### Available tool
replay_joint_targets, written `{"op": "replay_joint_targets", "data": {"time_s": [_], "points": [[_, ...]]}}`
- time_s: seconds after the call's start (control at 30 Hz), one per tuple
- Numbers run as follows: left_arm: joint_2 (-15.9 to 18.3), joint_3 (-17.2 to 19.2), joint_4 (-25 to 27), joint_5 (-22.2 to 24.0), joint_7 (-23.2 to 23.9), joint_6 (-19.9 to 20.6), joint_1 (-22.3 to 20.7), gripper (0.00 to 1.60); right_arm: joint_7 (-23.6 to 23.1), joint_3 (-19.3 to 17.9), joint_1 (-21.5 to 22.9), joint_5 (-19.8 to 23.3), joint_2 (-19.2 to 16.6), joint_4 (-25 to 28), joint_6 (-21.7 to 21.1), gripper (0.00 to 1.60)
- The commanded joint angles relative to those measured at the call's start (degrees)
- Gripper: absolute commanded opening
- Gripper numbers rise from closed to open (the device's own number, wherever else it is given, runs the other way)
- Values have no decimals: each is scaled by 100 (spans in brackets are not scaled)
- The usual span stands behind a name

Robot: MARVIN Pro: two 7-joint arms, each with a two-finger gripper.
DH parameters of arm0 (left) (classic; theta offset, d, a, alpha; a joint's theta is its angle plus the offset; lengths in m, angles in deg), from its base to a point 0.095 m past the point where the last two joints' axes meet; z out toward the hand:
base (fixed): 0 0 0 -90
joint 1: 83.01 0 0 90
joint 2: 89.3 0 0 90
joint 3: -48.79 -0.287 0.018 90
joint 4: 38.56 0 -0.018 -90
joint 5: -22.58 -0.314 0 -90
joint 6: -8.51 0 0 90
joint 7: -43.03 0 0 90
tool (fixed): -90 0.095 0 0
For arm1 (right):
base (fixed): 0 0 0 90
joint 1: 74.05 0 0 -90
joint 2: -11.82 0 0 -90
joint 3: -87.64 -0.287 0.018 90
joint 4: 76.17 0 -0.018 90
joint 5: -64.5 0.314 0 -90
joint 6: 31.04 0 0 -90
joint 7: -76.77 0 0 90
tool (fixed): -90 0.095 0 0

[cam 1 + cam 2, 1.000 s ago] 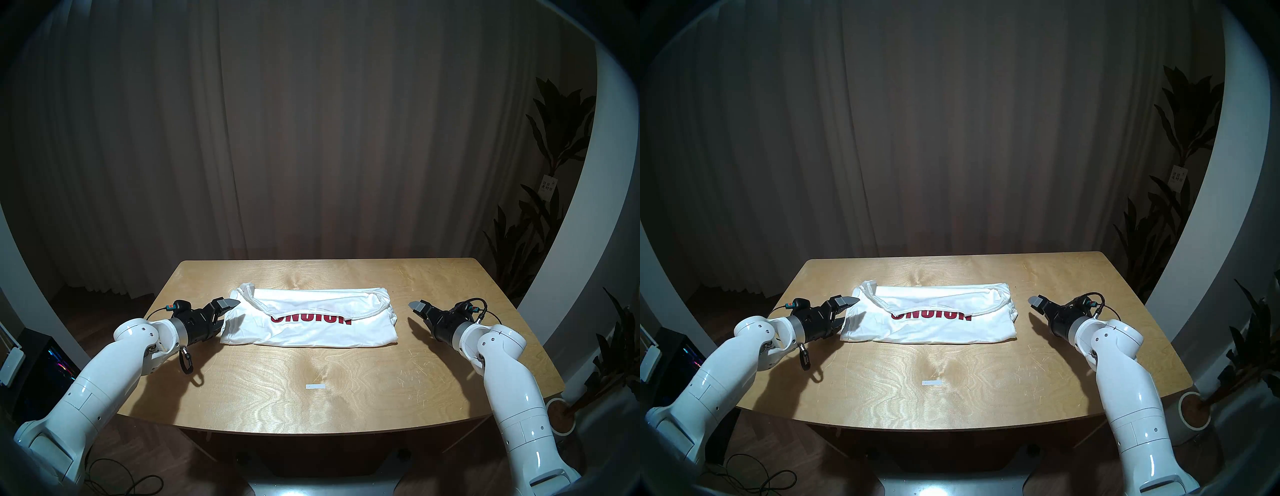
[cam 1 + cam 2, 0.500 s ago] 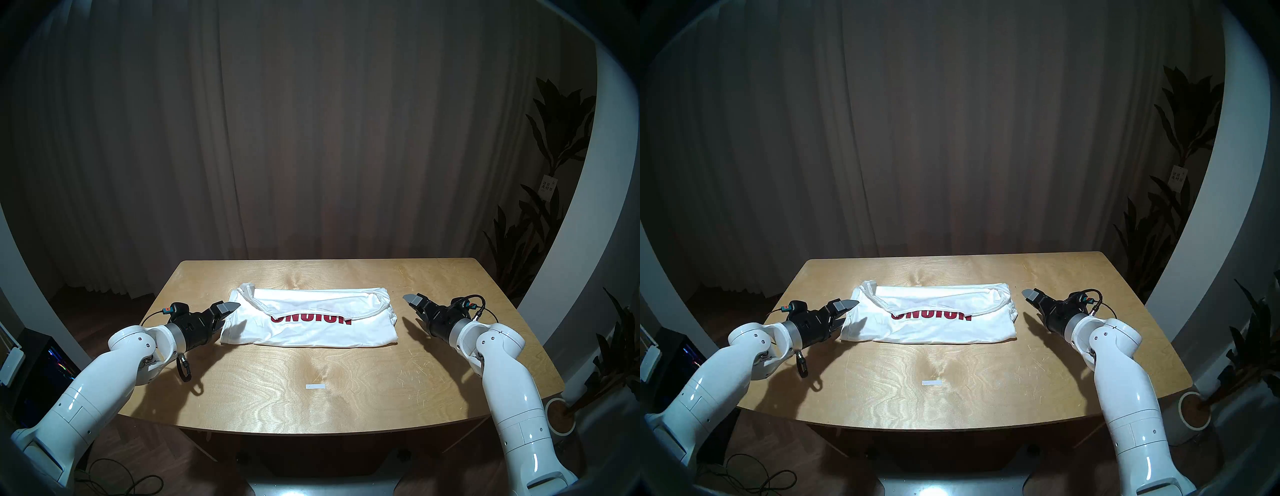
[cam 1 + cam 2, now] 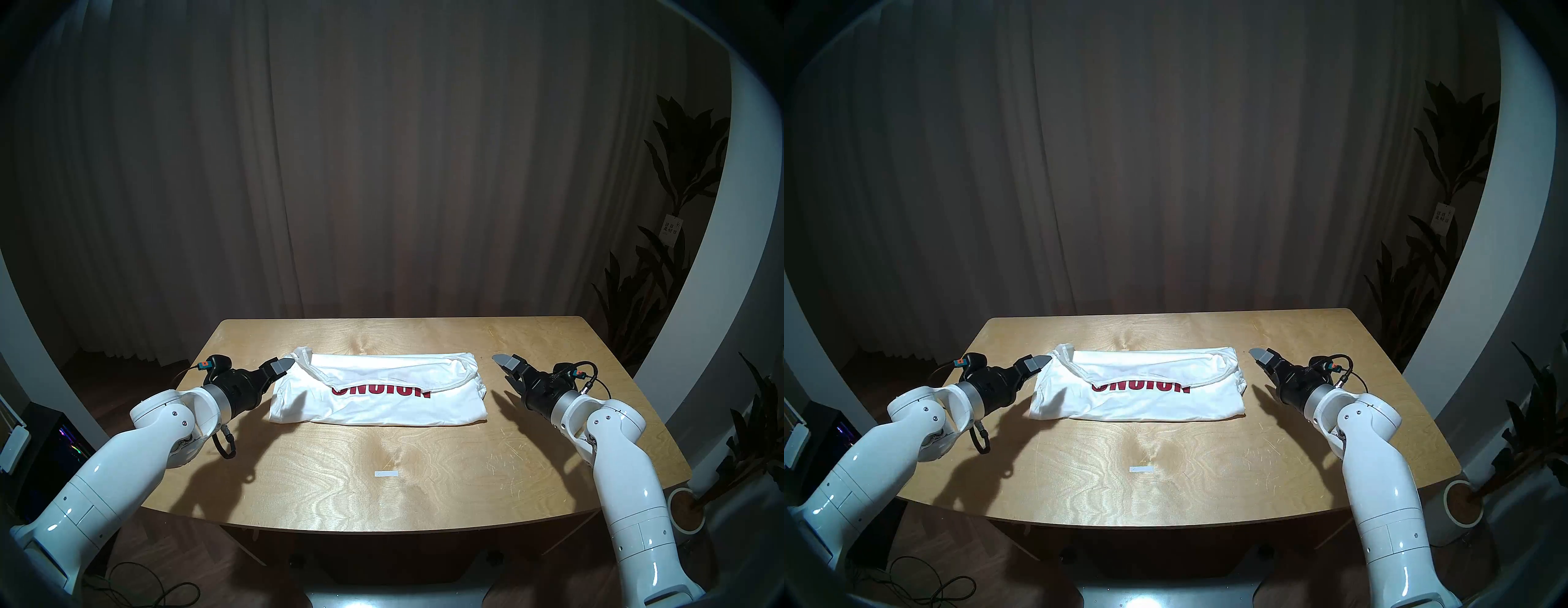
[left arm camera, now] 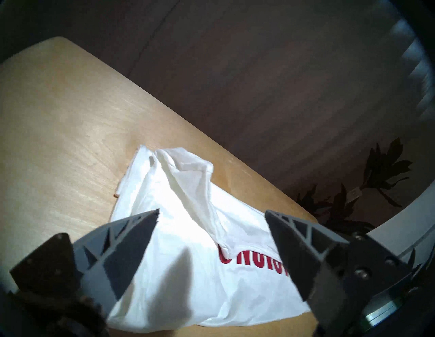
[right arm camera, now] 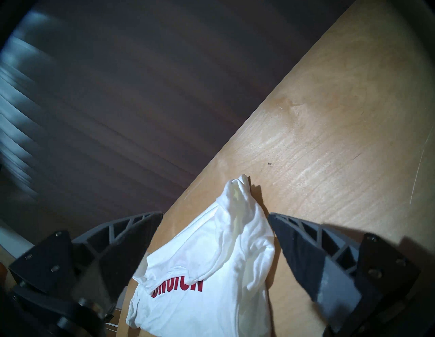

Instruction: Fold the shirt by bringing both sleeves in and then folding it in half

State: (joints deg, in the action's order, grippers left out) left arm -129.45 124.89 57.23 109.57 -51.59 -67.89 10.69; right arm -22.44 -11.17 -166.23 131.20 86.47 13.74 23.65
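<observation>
The white shirt (image 3: 377,403) lies folded in a wide band on the wooden table (image 3: 339,488), with dark red lettering (image 3: 381,389) partly covered by an upper layer. It also shows in the other head view (image 3: 1140,399). The sleeves are folded in, and I cannot pick them out from the bunched cloth at each end. My left gripper (image 3: 282,372) (image 4: 211,213) is open and empty, just above the shirt's left end (image 4: 164,178). My right gripper (image 3: 505,372) (image 5: 215,214) is open and empty, a short gap off the shirt's right end (image 5: 237,211).
A small white label (image 3: 387,474) lies on the table near the front. A black loop (image 3: 227,446) hangs from my left wrist. A potted plant (image 3: 687,513) stands off the table's right edge. A dark curtain hangs behind.
My left gripper has risen a little and turned at the shirt's left end. My right gripper has moved back and left, closer to the shirt's right end. The shirt has not moved.
</observation>
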Motion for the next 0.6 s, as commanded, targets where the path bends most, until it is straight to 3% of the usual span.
{"op": "replay_joint_targets", "data": {"time_s": [0.0,0.2,0.33,0.43,0.47,0.5,0.57], "points": [[187,91,353,-468,-693,-423,229,156,-333,-84,-79,205,37,254,-16,160],[141,178,769,-862,-1430,-853,447,160,-729,-184,-277,400,49,390,-24,160],[62,430,1097,-731,-1928,-1064,631,160,-1121,-254,-452,525,23,454,-2,160],[140,573,1276,-358,-2281,-790,672,160,-1439,-272,-545,473,-36,450,89,160],[213,601,1251,-215,-2178,-614,659,160,-1492,-272,-550,441,-51,436,104,160],[325,650,1130,87,-1626,-367,663,160,-1274,-267,-563,263,-15,527,269,160],[453,578,988,206,-1503,-212,615,155,-858,-251,-538,54,69,698,450,160]]}}
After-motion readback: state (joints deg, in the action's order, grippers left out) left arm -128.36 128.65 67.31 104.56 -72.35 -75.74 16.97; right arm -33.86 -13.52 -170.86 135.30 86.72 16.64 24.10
